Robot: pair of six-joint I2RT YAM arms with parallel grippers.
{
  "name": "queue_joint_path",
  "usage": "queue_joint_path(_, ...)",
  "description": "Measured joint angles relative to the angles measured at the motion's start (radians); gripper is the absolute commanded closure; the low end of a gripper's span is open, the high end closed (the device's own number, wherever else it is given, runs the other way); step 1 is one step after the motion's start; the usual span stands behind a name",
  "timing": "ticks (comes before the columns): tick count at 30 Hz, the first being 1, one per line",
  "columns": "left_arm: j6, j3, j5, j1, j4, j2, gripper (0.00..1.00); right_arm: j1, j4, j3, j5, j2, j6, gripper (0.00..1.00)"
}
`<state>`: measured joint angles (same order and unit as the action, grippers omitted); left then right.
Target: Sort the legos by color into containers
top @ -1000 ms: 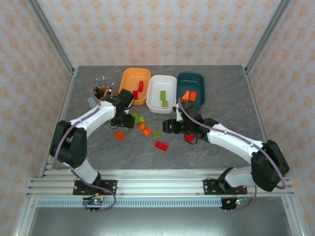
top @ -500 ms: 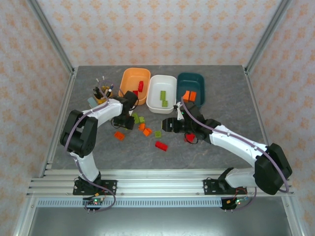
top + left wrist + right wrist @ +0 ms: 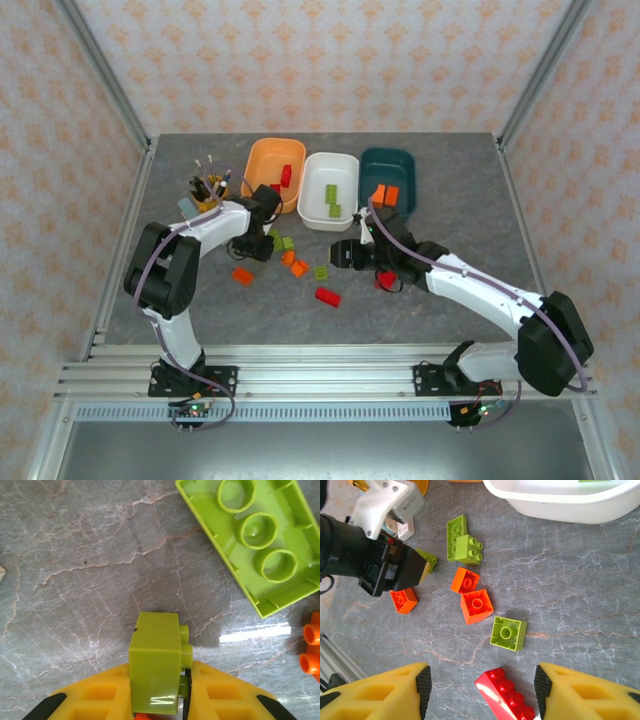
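Note:
My left gripper is shut on a small lime green lego, held just above the table beside a larger upturned green lego. In the top view it sits left of the loose pile. My right gripper stands open above a red lego, with nothing between its fingers. Beyond it lie an upturned green lego and orange legos. The orange container holds red legos, the white container green ones, and the teal container orange ones.
A yellow cup of brushes stands left of the orange container, close to my left arm. Another orange lego lies apart at the left of the pile. Metal frame posts rise at the table's back corners.
My left gripper has closed on the small green lego, and its arm's elbow has swung inward. My right gripper has stayed nearly still and open.

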<state>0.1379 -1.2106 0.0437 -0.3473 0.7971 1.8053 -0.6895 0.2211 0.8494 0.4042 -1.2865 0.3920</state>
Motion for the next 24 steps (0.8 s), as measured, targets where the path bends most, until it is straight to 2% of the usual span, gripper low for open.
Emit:
queue_joint_path(4, 0.04, -0.06, 0.005, -0.013, 0.056, -0.077, 0.78, -0.001, 0.03, 0.054, -0.058, 0.003, -0.003, 0.42)
queue_joint_path(8, 0.08, -0.242, 0.03, -0.055, 0.09, -0.108, 0.78, -0.002, 0.043, 0.115, -0.159, 0.022, -0.002, 0.42)
queue_joint_path(11, 0.106, -0.393, 0.042, -0.104, 0.104, -0.077, 0.78, -0.001, 0.063, 0.186, -0.235, 0.015, 0.001, 0.42)
queue_joint_path(15, 0.135, -0.578, 0.057, -0.147, 0.121, 0.043, 0.77, 0.021, 0.079, 0.297, -0.295, -0.035, 0.016, 0.41)
queue_joint_path(24, 0.181, -0.89, 0.056, -0.155, 0.159, 0.41, 0.77, 0.123, 0.163, 0.426, -0.316, -0.139, 0.118, 0.42)
